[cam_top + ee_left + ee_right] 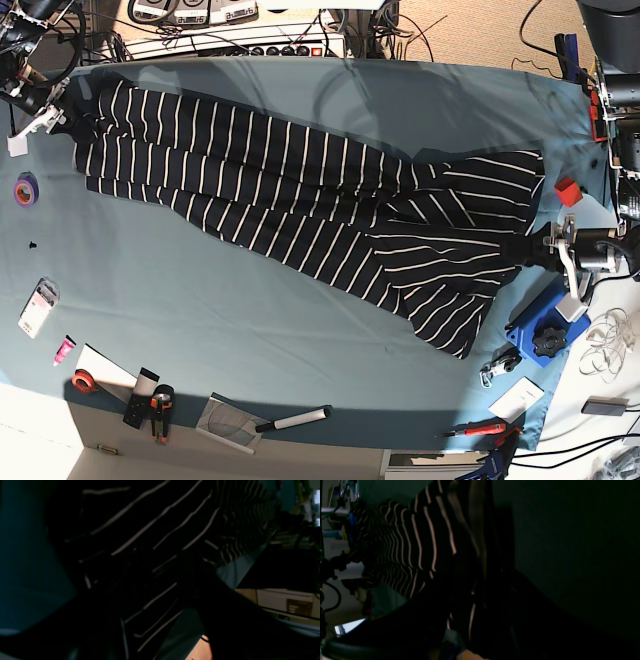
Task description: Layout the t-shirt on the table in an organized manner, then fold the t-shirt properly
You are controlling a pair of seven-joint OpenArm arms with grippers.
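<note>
The t-shirt (300,190), dark with thin white stripes, lies stretched out in a long band across the teal table (200,310), from the far left corner to the right side. My right gripper (66,110) is at the shirt's far left end. At the shirt's right edge is my left gripper (538,248), touching the fabric. Both wrist views are very dark; each shows striped cloth (155,525) (420,542) close to the camera, with the fingers lost in shadow, so I cannot tell how the jaws stand.
A purple tape roll (26,189) and a card (38,306) lie at the left edge. A red block (568,190) and a blue block with a black knob (548,338) sit at the right. Several small tools (160,410) line the front edge.
</note>
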